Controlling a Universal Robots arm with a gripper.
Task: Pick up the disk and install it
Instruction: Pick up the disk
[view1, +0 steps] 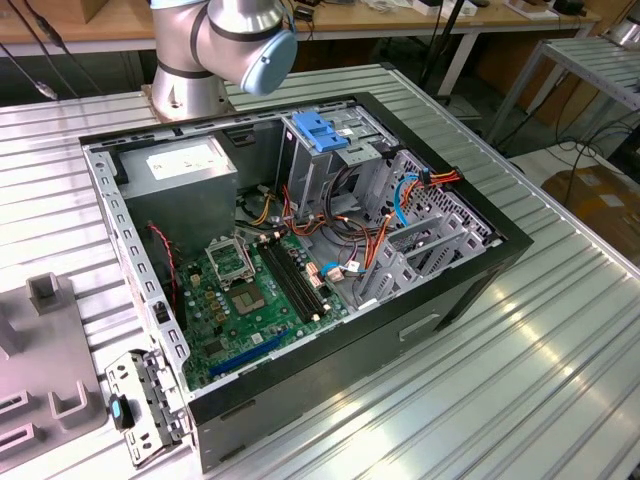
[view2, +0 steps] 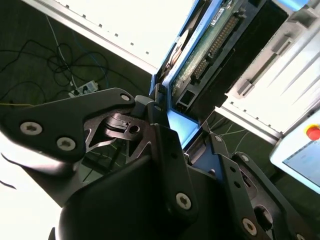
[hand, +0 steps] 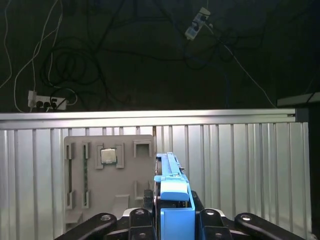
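Closest in, the gripper (hand: 173, 219) was clamped on the blue-railed disk (hand: 172, 192), held above the ribbed tabletop (hand: 250, 165) beside a grey tray (hand: 125, 200) at its edge, a chip (hand: 109, 156) in one pocket. Pickup looked done, installing not yet. The open computer case (view1: 470, 290) held motherboard (view1: 250, 290) and power supply (view1: 185, 170); seating the disk would call for squaring its rails to the drive cage (view1: 305, 180).
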